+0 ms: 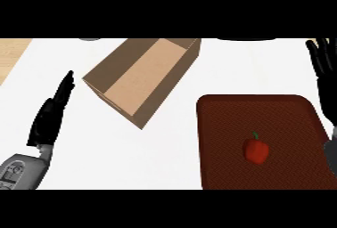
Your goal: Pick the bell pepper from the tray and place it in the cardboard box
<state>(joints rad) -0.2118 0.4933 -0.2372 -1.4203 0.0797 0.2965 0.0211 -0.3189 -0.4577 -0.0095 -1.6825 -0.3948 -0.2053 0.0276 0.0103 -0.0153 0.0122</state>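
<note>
A red bell pepper (pixel 256 150) with a green stem lies on the dark red tray (pixel 223 120), near its middle. An open cardboard box (pixel 141 78) sits turned at an angle to the upper left of the tray. My right hand (pixel 324 60) stands open at the right edge, fingers up, beyond the tray's far right corner and well away from the pepper. My left hand (pixel 52 111) is open at the left, seen edge-on with straight fingers pointing up, to the left of the box. Neither hand holds anything.
The white counter (pixel 164 151) runs between the box and the tray. A strip of wooden surface (pixel 12 53) shows at the top left. Dark and grey objects (pixel 247 39) peek in at the top edge.
</note>
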